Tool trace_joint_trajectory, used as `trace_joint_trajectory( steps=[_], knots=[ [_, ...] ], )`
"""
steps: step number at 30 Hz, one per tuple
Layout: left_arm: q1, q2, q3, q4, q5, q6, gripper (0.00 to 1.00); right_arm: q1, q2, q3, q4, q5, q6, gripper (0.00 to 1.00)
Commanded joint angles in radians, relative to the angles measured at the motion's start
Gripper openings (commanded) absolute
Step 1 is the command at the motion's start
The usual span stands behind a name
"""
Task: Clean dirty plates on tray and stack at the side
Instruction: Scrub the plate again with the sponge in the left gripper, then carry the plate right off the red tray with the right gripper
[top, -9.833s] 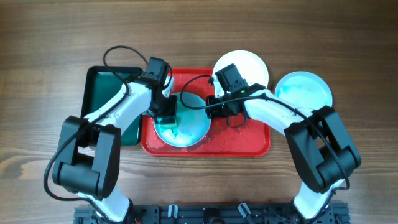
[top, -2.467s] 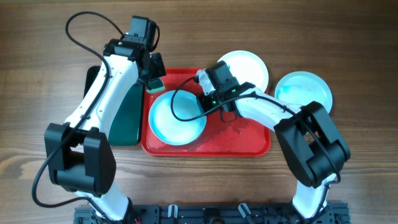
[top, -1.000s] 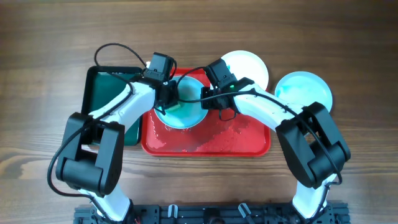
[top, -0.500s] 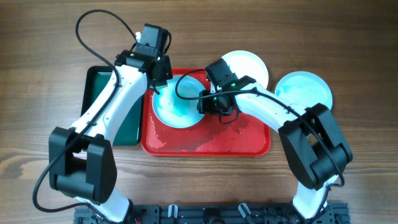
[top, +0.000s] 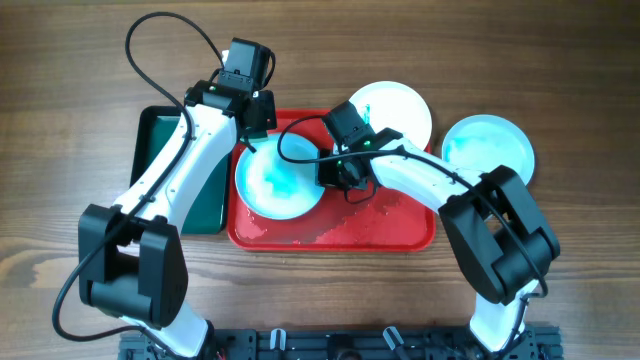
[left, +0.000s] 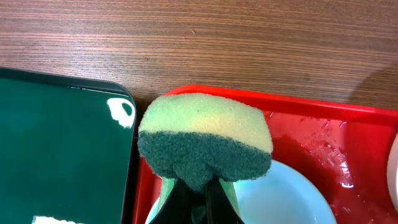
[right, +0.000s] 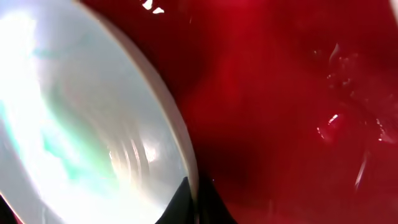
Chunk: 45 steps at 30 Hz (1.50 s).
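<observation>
Overhead, a light blue plate sits in the left half of the red tray. The right gripper has its jaws pinched on the plate's right-hand rim. Its wrist view shows the thin white edge caught between two dark fingertips, though I cannot tell whether that edge is raised off the tray.

The left gripper has its jaws clamped on a sponge, yellow foam over a dark green scouring layer. The sponge hangs at the tray's far left corner, by the plate's far-left rim; contact cannot be judged. From the sponge, the plate lies toward the robot's base and a little to the right, so the left arm is the nearer one for a wiping stroke, and it would need to travel that way.

A white plate sits at the tray's far right corner, and a teal-tinted plate rests on the wooden table further right. A dark green tray lies just left of the red one.
</observation>
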Motion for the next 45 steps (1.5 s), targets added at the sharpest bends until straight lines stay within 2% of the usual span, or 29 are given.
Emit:
trace_joint_trajectory(
  steps=[1,8,13,16,21,26,31,41,43,45],
  knots=[
    [0.003,-0.008,0.01,0.0,0.003,0.02,0.04,-0.006,0.001,-0.03,-0.058,0.073,-0.058,0.04],
    [0.003,-0.008,0.01,-0.001,0.011,-0.02,0.04,0.007,-0.238,-0.03,-0.231,0.484,-0.151,0.04],
    [0.003,-0.008,0.01,-0.013,0.129,-0.087,0.04,0.098,-0.369,-0.03,-0.302,0.861,-0.235,0.04],
    [0.003,-0.008,0.01,-0.028,0.141,-0.142,0.04,0.189,-0.399,-0.03,-0.345,1.096,-0.237,0.04],
    [0.003,-0.007,0.01,-0.044,0.141,-0.146,0.04,0.346,-0.402,-0.03,-0.393,1.411,-0.237,0.04],
    [0.003,-0.007,0.01,-0.045,0.141,-0.146,0.04,0.452,-0.402,-0.03,-0.394,1.6,-0.237,0.04],
    [0.003,-0.007,0.01,-0.045,0.141,-0.146,0.04,0.481,-0.402,-0.03,-0.391,1.684,-0.27,0.04],
    [0.003,-0.007,0.01,-0.045,0.141,-0.146,0.04,0.481,-0.402,-0.03,-0.386,1.697,-0.285,0.04],
    [0.003,-0.007,0.01,-0.045,0.141,-0.146,0.04,0.48,-0.402,-0.03,-0.381,1.602,-0.285,0.04],
    [0.003,-0.008,0.01,-0.045,0.141,-0.145,0.04,0.469,-0.402,-0.03,-0.384,1.308,-0.284,0.04]
  ],
)
